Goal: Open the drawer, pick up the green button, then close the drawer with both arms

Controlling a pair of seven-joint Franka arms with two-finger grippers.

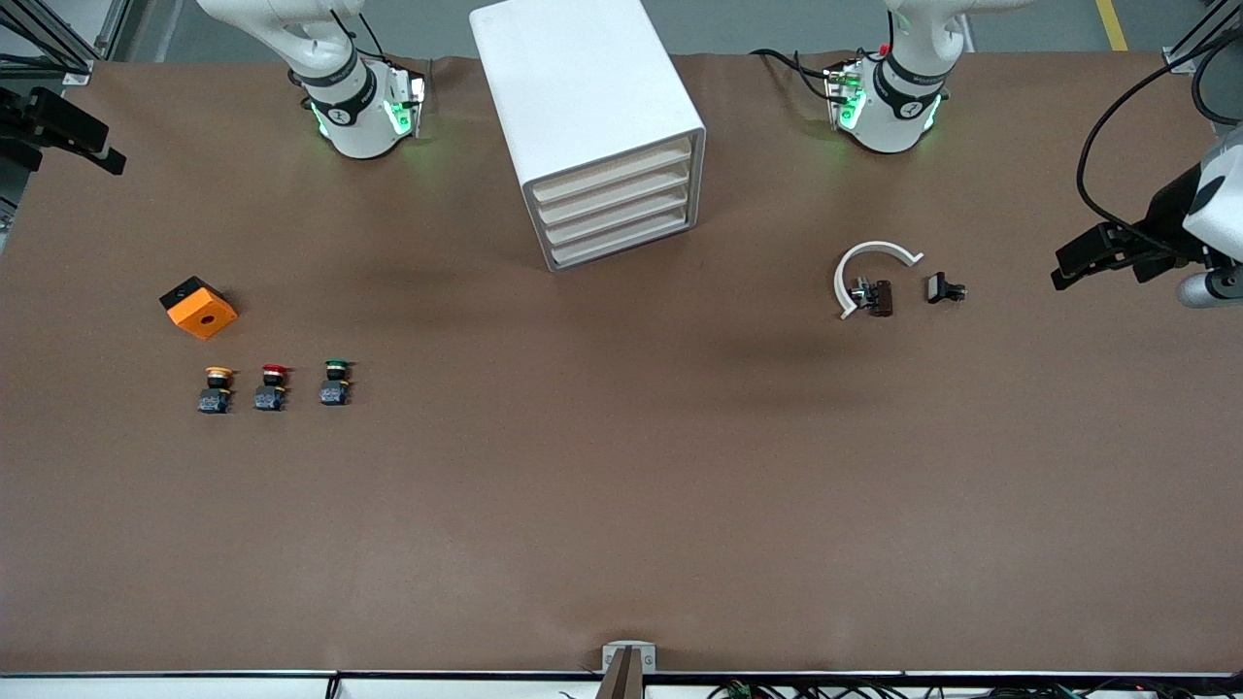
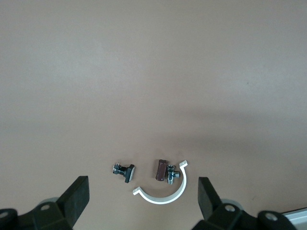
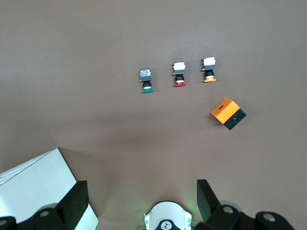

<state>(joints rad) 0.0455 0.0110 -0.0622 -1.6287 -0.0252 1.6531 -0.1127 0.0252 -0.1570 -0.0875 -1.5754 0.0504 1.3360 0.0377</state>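
Note:
The white cabinet (image 1: 592, 116) stands at mid-table between the two arm bases, and all of its drawers (image 1: 617, 209) are shut. The green-capped button (image 1: 335, 382) (image 3: 146, 80) stands on the table toward the right arm's end, beside a red-capped one (image 1: 272, 386) and a yellow-capped one (image 1: 216, 388). My right gripper (image 1: 97, 146) (image 3: 142, 188) hangs open and empty, high over the right arm's end of the table. My left gripper (image 1: 1078, 262) (image 2: 142, 184) hangs open and empty, high over the left arm's end.
An orange and black block (image 1: 199, 307) lies near the buttons. Toward the left arm's end lie a white curved clip (image 1: 859, 267) with a brown and metal part (image 1: 877, 296), and a small black part (image 1: 942, 288).

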